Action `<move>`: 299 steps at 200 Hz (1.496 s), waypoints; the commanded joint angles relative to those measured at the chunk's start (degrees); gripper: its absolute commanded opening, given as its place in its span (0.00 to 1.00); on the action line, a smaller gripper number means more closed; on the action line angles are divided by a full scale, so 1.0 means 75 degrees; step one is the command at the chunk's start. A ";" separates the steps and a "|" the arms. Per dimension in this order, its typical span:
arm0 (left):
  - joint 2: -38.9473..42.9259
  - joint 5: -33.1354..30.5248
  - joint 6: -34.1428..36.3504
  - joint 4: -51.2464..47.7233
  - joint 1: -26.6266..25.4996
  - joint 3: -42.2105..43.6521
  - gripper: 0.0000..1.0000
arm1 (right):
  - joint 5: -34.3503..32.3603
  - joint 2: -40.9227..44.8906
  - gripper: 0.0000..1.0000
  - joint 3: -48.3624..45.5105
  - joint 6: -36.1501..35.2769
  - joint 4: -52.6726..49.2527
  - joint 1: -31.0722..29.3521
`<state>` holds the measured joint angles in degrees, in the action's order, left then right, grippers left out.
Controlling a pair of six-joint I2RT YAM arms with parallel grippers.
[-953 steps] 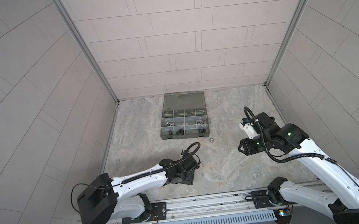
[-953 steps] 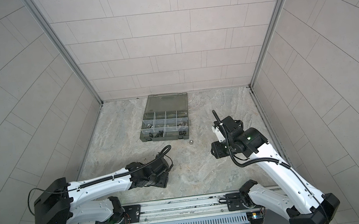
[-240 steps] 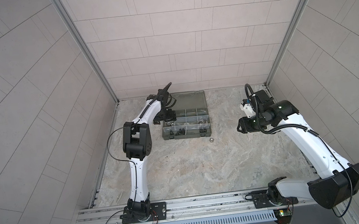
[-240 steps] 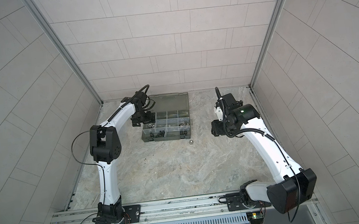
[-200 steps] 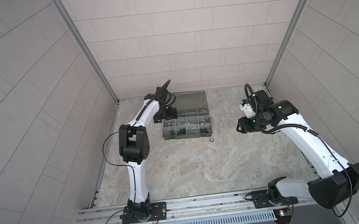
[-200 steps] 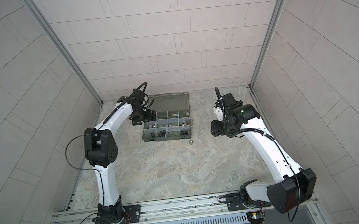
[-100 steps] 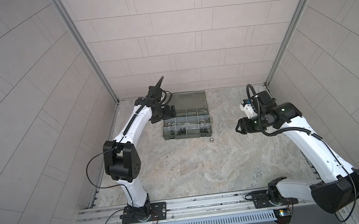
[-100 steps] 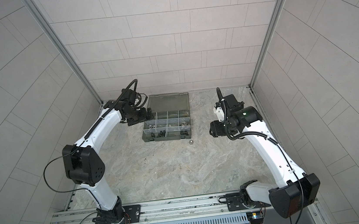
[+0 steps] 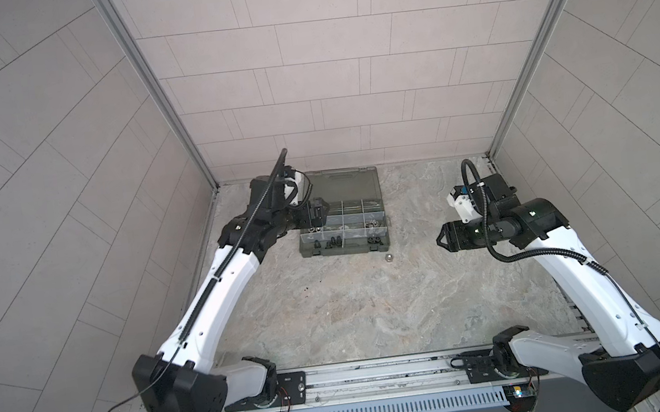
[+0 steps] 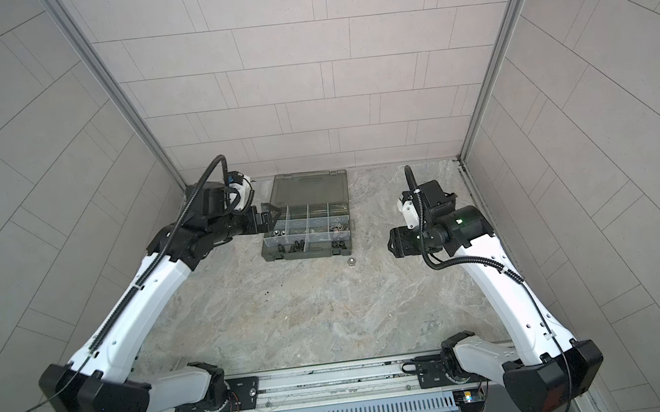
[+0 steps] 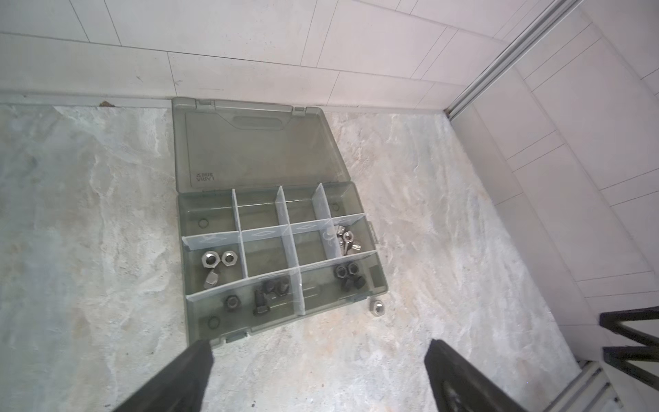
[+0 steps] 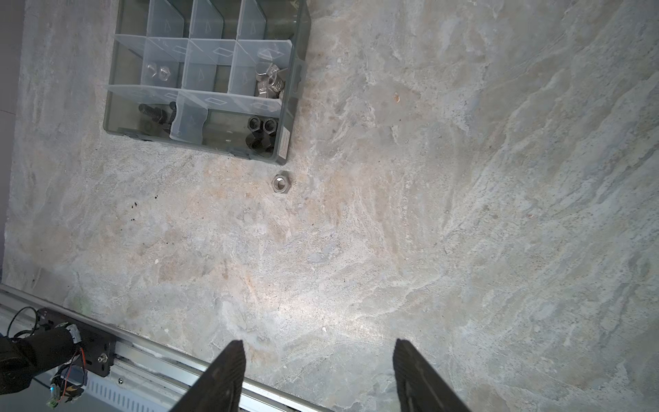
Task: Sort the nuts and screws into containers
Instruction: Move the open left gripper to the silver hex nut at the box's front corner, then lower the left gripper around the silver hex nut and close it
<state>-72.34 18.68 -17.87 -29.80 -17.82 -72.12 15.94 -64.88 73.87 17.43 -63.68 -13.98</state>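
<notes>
Last loose silver hex nut (image 12: 282, 183) sits on the desk (image 12: 463, 178), just beside the organizer case (image 12: 290, 107). My right hand (image 12: 317, 342) and left hand (image 11: 317, 342) are both wide open and empty. Next, probably: right hand drops down and pinches the nut.

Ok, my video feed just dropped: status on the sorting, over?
Left gripper open, empty, by the case. Right gripper open, empty. One silver nut loose on the table off the case's corner. Nothing blocking it.

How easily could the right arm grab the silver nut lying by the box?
Probably yes: the nut lies alone on bare floor beside the box, and the right gripper is open, empty.
</notes>
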 commanded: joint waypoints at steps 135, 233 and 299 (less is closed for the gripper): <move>-0.3808 0.0667 -0.0250 -0.0078 -0.1919 -0.1159 0.67 | -0.0848 0.1190 0.67 -0.0680 0.0346 -0.0793 -0.0035; -0.5466 -0.0661 -0.0517 -0.0110 -0.3401 -0.1705 0.64 | -0.1045 0.2298 0.67 -0.1060 0.0559 -0.1772 0.0016; -0.6296 -0.1734 -0.0659 -0.0545 -0.3684 -0.2540 0.59 | -0.1188 0.2732 0.67 -0.0951 0.0471 -0.2308 0.0024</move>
<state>-118.32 10.55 -22.20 -31.14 -44.84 -88.33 8.54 -45.52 66.08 20.99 -77.97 -14.09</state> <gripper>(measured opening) 0.591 0.674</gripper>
